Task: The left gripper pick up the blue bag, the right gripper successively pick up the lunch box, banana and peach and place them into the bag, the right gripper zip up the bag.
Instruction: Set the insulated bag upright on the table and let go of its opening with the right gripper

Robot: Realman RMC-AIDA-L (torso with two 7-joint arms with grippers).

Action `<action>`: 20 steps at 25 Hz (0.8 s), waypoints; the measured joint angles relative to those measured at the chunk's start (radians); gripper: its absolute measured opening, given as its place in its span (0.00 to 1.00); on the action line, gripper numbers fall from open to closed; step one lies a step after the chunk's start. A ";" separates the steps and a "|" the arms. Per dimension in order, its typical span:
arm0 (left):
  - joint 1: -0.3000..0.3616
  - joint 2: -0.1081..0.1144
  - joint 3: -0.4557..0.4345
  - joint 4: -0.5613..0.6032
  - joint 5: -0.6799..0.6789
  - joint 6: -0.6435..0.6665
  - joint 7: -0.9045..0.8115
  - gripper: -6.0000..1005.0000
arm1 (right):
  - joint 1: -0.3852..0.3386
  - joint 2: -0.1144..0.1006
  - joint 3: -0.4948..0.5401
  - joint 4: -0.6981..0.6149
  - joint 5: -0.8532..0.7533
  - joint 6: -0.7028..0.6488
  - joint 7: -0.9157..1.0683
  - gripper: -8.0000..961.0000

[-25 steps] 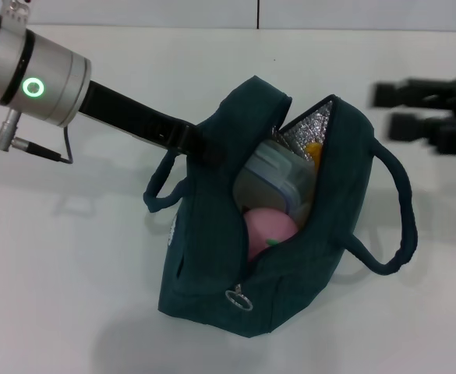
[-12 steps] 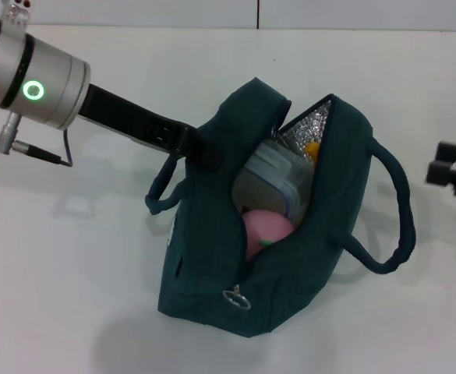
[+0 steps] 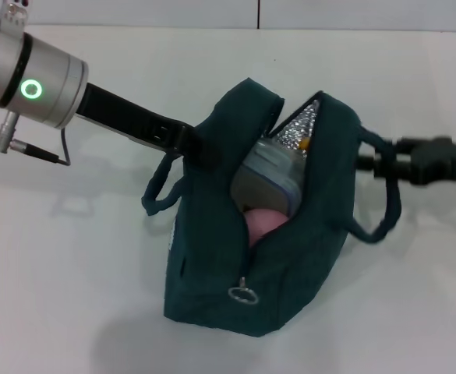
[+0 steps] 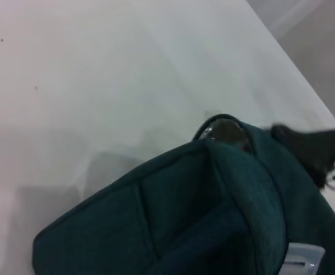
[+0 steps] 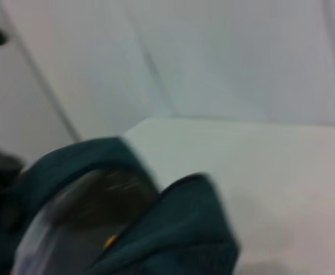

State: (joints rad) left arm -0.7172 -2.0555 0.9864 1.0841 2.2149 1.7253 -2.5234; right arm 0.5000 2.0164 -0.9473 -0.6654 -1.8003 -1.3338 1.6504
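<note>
The blue bag stands open in the middle of the table, held at its left rim by my left gripper, which reaches in from the upper left. Inside lie the lunch box, the pink peach below it, and a sliver of the banana against the foil lining. The zipper's ring pull hangs at the near end. My right gripper comes in from the right and touches the bag's right wall by its handle. The right wrist view shows the bag close up.
White tabletop surrounds the bag, with its far edge against a pale wall. The bag's left handle loops out below the left arm. In the left wrist view the bag's outer fabric fills the near field.
My right gripper has swung in from the right edge to the bag's right side. The bag's mouth has narrowed and its right wall has been pushed slightly left. The left arm holds still.
</note>
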 joint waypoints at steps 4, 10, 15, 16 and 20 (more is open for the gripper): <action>0.011 0.000 -0.001 0.000 0.000 0.000 0.003 0.05 | -0.035 0.007 0.005 -0.010 0.182 0.056 -0.122 0.66; 0.030 -0.001 -0.011 -0.015 -0.008 0.000 0.028 0.05 | -0.114 0.003 -0.008 -0.046 0.477 -0.032 -0.309 0.66; 0.032 0.003 -0.049 -0.089 -0.087 0.003 0.081 0.04 | -0.121 -0.003 -0.013 -0.156 0.488 -0.100 -0.263 0.66; 0.031 0.006 -0.051 -0.104 -0.104 0.003 0.089 0.04 | -0.116 -0.003 -0.017 -0.178 0.475 -0.102 -0.239 0.66; 0.032 0.022 -0.057 -0.182 -0.176 0.001 0.129 0.04 | -0.103 0.000 -0.024 -0.235 0.446 -0.137 -0.191 0.66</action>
State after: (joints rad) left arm -0.6853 -2.0334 0.9293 0.9018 2.0393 1.7265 -2.3940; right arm 0.3969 2.0167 -0.9716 -0.9009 -1.3548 -1.4708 1.4594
